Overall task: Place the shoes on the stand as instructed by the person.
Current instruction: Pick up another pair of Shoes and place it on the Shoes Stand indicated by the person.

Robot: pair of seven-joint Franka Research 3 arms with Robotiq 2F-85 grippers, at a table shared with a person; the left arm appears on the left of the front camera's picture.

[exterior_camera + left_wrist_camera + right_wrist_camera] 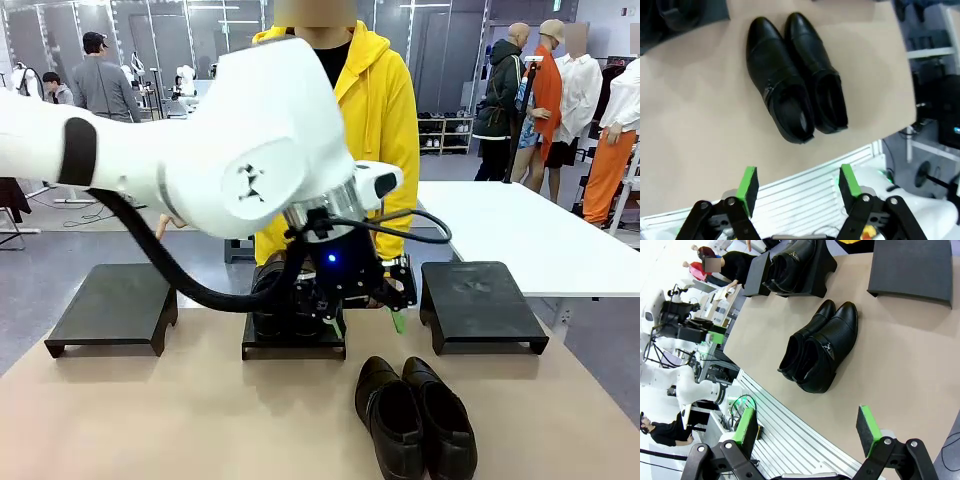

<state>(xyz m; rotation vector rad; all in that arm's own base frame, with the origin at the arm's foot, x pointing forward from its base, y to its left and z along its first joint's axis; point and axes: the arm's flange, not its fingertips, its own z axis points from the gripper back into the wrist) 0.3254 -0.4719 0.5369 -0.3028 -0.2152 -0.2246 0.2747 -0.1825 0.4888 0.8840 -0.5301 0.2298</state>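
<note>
Observer: Stands, left to right?

Arm: Three black stands in a row on the far half of the table (150,420): left stand (110,305), middle stand (293,345), right stand (480,300). The middle stand carries one pair of shoes (790,262), set side by side. The person (385,120) in the yellow hoodie stands across the table, right behind the middle stand.

Observer: Left gripper?

Arm: My left gripper (797,180) hangs high over the table, well short of the middle stand. Its fingers are spread wide, with nothing between the green pads. The second pair of shoes (795,80) lies flat on the table, ahead of my fingertips and well apart from them. Heels face me, toes point away, and the two shoes touch along their sides. A corner of the middle stand sits farther ahead, off to the left of my left finger.

Observer: Right gripper?

Arm: My right gripper (807,429) has its jaws apart too and grips nothing. The second pair lies ahead of it, roughly on the line between my two fingers, heels nearer and toes away. Beyond that pair, the middle stand with its shoes is ahead and left of that line. The right stand is ahead and to the right.
</note>
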